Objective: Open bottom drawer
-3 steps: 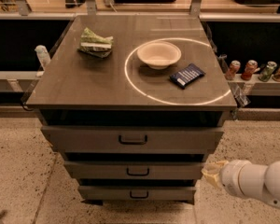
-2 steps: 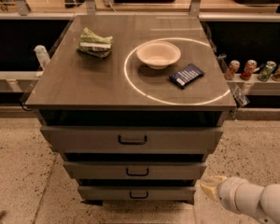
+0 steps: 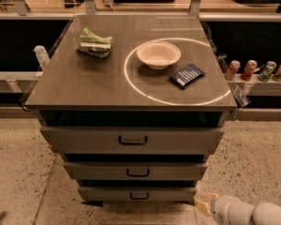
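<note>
Gripper (image 3: 203, 204) low at the cabinet's right foot, and I can't tell its grip.
Bottom drawer (image 3: 137, 194) is lowest of three, just left of it; bowl (image 3: 158, 54), blue packet (image 3: 187, 75) on the grey tabletop (image 3: 84, 86), speckled floor (image 3: 18, 172) below.

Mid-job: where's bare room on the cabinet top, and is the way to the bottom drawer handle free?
Bare: front-left of the cabinet top, between green packet, bowl and front edge. Crowded: right half, bowl beside blue packet. The end effector sits low right of the bottom drawer; floor before its handle looks free.
</note>
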Action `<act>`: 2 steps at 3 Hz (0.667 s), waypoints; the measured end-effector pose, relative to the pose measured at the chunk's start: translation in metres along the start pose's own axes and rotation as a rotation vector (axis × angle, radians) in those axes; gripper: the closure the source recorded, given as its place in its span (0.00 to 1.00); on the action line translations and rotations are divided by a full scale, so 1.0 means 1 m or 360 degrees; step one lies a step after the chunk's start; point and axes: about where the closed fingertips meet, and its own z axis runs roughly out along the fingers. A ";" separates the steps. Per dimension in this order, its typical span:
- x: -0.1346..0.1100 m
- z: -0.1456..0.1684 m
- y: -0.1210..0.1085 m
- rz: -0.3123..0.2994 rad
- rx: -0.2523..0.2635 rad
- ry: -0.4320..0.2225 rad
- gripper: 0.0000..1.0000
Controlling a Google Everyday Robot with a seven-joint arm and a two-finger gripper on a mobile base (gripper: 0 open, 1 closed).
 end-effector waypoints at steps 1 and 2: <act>0.000 0.000 0.000 0.0000 0.0000 0.0000 1.00; 0.029 0.023 0.002 0.0109 0.0010 -0.0028 1.00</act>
